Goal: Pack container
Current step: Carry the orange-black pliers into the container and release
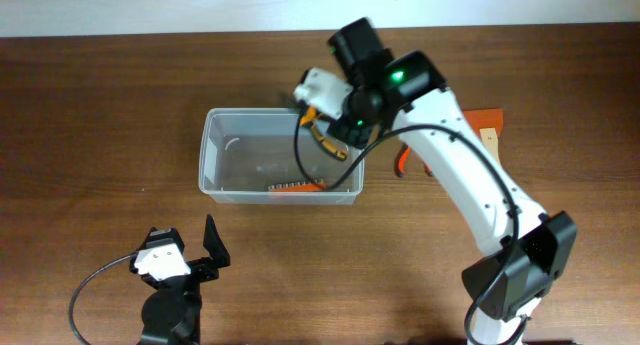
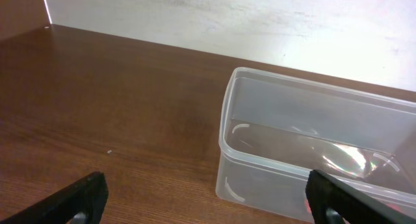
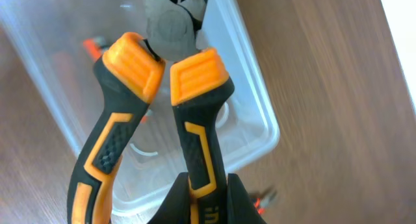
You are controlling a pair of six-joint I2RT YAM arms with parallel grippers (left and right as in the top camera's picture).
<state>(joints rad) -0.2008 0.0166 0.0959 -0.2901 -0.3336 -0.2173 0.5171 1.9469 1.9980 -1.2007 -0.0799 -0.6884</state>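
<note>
The container (image 1: pixel 215 175) is a clear plastic tub at the table's middle; it also shows in the left wrist view (image 2: pixel 273 152) and the right wrist view (image 3: pixel 253 130). My right gripper (image 3: pixel 205 198) is shut on one handle of orange-and-black pliers (image 3: pixel 195 100), held over the tub's right end; they show in the overhead view (image 1: pixel 322 135). A tool with an orange handle (image 1: pixel 295 187) lies inside the tub along its near wall. My left gripper (image 2: pixel 208 201) is open and empty, well above the table in front of the tub's left end.
An orange object (image 1: pixel 487 120) and a red-handled tool (image 1: pixel 402 161) lie right of the tub, partly hidden by my right arm. A small tool (image 3: pixel 263 199) lies on the wood beside the tub. A white wall runs along the table's far edge.
</note>
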